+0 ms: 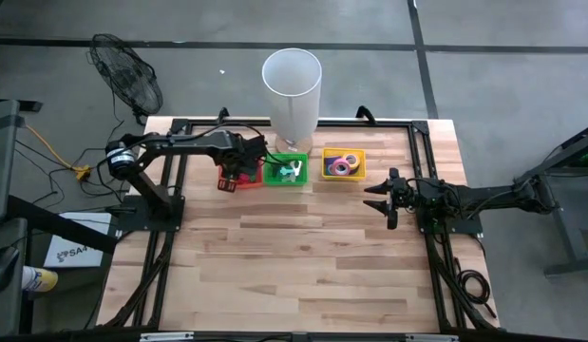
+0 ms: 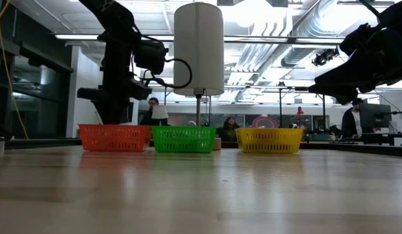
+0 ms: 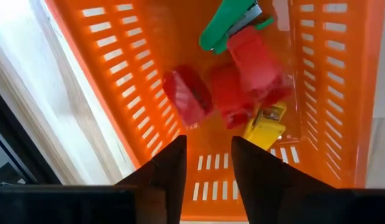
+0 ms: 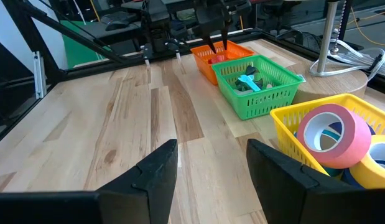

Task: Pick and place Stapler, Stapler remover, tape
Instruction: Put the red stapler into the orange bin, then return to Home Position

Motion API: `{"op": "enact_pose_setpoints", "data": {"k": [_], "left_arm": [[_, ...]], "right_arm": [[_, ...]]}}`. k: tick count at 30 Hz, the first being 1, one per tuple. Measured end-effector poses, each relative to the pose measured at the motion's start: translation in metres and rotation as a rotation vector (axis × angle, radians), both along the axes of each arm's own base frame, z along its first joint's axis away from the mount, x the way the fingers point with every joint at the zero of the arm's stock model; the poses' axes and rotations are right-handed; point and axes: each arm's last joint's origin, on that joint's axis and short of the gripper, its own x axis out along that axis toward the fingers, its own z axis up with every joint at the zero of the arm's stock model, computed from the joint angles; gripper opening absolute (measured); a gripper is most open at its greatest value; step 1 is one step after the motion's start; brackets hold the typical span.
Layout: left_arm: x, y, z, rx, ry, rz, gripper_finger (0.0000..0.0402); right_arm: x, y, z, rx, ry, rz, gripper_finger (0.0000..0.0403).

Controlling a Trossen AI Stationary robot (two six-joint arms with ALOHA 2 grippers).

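Observation:
Three small baskets stand in a row near the table's far edge. The orange basket holds red staplers, a green one and a yellow one. The green basket holds teal stapler removers. The yellow basket holds tape rolls, a pink one on top. My left gripper hangs open over the orange basket, holding nothing. My right gripper is open and empty above bare table, right of the yellow basket.
A tall white cylinder on a stand rises just behind the green basket. Black frame rails run along the table's left and right sides. The wide near half of the wooden table carries no objects. People sit in the room beyond the table.

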Motion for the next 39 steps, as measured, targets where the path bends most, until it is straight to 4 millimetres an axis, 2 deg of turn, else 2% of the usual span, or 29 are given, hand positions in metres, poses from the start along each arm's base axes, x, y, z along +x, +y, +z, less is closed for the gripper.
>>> {"op": "enact_pose_setpoints", "data": {"k": [6, 9, 14, 17, 22, 27, 31, 35, 39], "left_arm": [[-0.001, 0.0, 0.001, -0.003, 0.013, -0.026, 0.0134], [-0.004, -0.002, 0.013, 0.011, -0.024, -0.024, 0.0134], [-0.016, -0.014, 0.049, 0.009, -0.222, -0.013, 0.0134], [-0.029, -0.03, 0.071, 0.054, -0.377, -0.047, 0.0135], [-0.055, -0.062, 0.086, 0.073, -0.686, -0.116, 0.0135], [-0.079, -0.09, 0.076, 0.061, -0.997, -0.217, 0.0135], [-0.095, -0.108, 0.059, 0.03, -1.187, -0.269, 0.0135], [-0.109, -0.12, 0.042, 0.062, -1.282, -0.298, 0.0135], [-0.118, -0.126, 0.034, 0.091, -1.34, -0.36, 0.0135]], "right_arm": [[0.0, 0.0, 0.0, 0.0, 0.0, 0.0, 0.0183], [0.0, 0.0, 0.0, 0.0, 0.0, 0.0, 0.0183], [0.0, 0.0, 0.0, 0.0, 0.0, 0.0, 0.0183], [0.0, 0.0, 0.0, 0.0, 0.0, -0.001, 0.0183], [0.0, 0.0, 0.0, 0.0, 0.0, 0.0, 0.0183], [0.0, 0.0, 0.0, 0.0, 0.0, 0.0, 0.0183], [0.0, 0.0, 0.0, 0.0, 0.0, -0.001, 0.0183], [0.0, 0.0, 0.0, 0.0, 0.0, 0.0, 0.0183], [0.0, 0.0, 0.0, 0.0, 0.0, 0.0, 0.0183]]}}
